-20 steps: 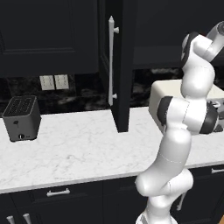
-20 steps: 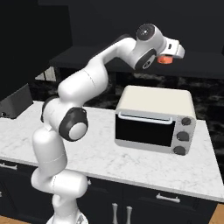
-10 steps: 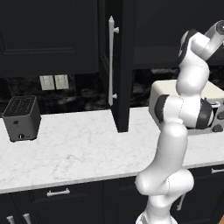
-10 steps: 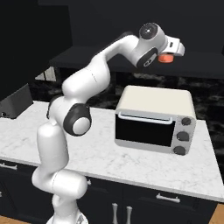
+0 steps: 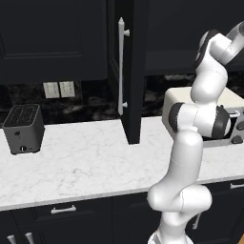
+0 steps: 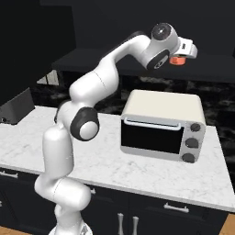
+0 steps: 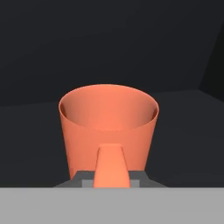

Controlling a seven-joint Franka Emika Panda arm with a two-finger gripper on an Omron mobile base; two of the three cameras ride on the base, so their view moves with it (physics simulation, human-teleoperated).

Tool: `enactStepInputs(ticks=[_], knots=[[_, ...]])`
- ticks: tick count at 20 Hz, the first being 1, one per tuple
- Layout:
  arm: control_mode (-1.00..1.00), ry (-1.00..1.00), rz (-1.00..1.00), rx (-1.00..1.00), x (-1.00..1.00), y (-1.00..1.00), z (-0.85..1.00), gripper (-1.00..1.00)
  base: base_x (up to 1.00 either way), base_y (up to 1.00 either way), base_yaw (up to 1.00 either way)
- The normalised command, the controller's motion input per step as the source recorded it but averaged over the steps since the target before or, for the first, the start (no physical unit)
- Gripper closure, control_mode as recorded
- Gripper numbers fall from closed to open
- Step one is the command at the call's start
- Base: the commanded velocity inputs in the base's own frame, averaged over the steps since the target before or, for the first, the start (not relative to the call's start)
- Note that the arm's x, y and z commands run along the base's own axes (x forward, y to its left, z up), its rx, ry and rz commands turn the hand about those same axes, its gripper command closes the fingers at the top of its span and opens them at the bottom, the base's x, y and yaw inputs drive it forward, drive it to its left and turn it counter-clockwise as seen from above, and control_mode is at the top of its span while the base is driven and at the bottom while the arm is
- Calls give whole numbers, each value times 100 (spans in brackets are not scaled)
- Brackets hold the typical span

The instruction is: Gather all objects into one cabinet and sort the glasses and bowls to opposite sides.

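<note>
In the hand view, an orange mug [image 7: 108, 127] sat at the centre of the frame, upright, with its open mouth tipped toward the camera and its handle facing the lens at the lower middle. The gripper [image 7: 112, 180] was closed on that handle: the two dark finger tips pressed against it from either side at the bottom of the frame. Behind and under the mug was a dark surface, with a darker wall in the upper right.

In the right base view, the arm reached up and to the right, and the gripper [image 6: 180, 56] was in the upper right of the frame, at the front edge of a dark shelf [image 6: 137, 64]. A bit of the orange mug [image 6: 177, 60] showed just under the white hand. Below it, in the centre right, a cream toaster oven [image 6: 161, 125] stood on the white marble counter [image 6: 137, 165].

In the left base view, the open black cabinet door [image 5: 127, 71] with its long white bar handle [image 5: 121, 66] stood edge-on in the upper middle. A dark toaster [image 5: 23, 128] sat on the counter at the left edge, well apart from the toaster oven [image 5: 181, 107] on the right.
</note>
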Motion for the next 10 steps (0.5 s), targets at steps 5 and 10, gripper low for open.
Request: enactStepInputs(ticks=[5,10], knots=[[-100,0,2,-1,0,-8,-5,100,0,0,0],[-100,-1,1,-8,-31,0,0,100,0,0,0]])
